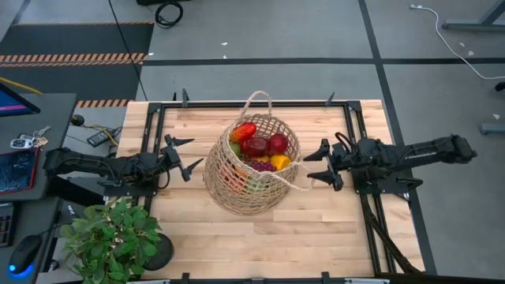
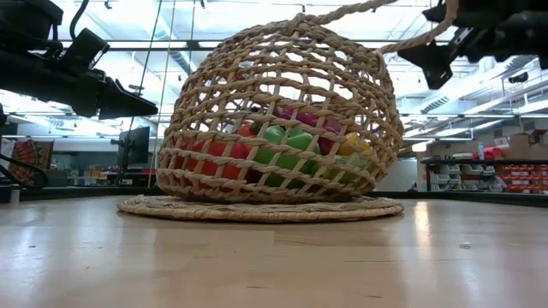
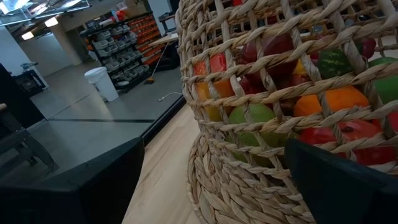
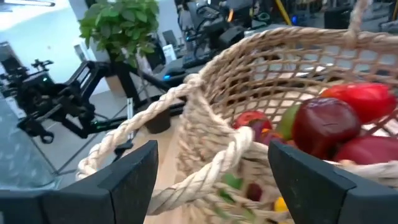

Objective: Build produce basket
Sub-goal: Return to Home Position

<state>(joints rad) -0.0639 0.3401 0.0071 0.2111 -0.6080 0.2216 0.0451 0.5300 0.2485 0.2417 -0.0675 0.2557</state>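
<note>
right hand (image 1: 320,166) at three o'clock of the basket (image 1: 237,189) and left hand (image 1: 187,156) at nine both hang empty with fingers apart, the produce (image 1: 256,147) heaped inside at mid-worktop (image 1: 316,229), so filling looks done, only parking the arms left.

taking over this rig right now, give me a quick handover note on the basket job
Left gripper: open, empty, beside the basket and apart from it.
Right gripper: open, empty, on the basket's other side. One loop handle reaches toward it; whether they touch cannot be told.
Produce: piled inside the basket, which stands upright mid-table. None shows outside it.
Done: filling looks complete.
Left: take both arms to home, probably minding that handle near the right gripper.
</note>
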